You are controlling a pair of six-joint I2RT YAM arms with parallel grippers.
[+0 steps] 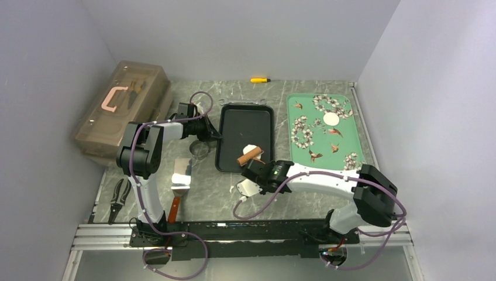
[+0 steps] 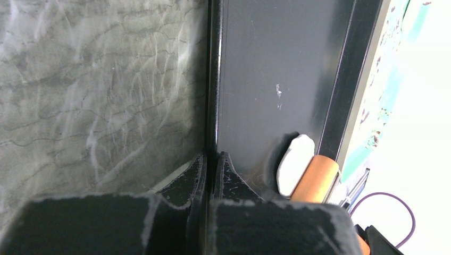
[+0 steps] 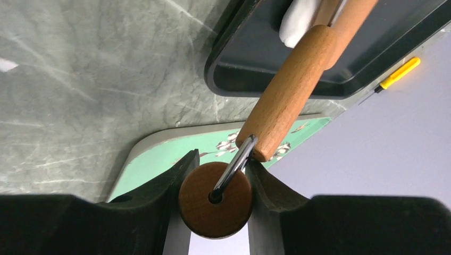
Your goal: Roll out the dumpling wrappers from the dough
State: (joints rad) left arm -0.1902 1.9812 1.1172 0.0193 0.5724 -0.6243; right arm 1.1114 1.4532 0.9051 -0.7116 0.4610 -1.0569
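At the far left the brown see-through box [image 1: 120, 111] is shut, with what look like hand tools showing dimly through its lid. My left pincer [image 2: 214, 167] is closed narrow on the left rim of the black tray [image 1: 245, 114], one finger on either side of the lip. I judge that this grip is what stops the tray sliding under the push. Toward the tray's near end lies the dough [image 1: 250, 148], a small white lump. I see nothing else in that tray except the roller [image 3: 292, 90] resting against the lump. My right pincer [image 3: 215, 178] holds the roller's round wooden handle, jaws partway apart around it. To do this step well I should press down evenly and roll in short strokes. I should also change direction so the lump thins into a round, and stay off the tray's near wall, which is close. Further right, the green flowered tray [image 1: 324, 140] carries one flat white wrapper [image 1: 331, 119] near its far end.
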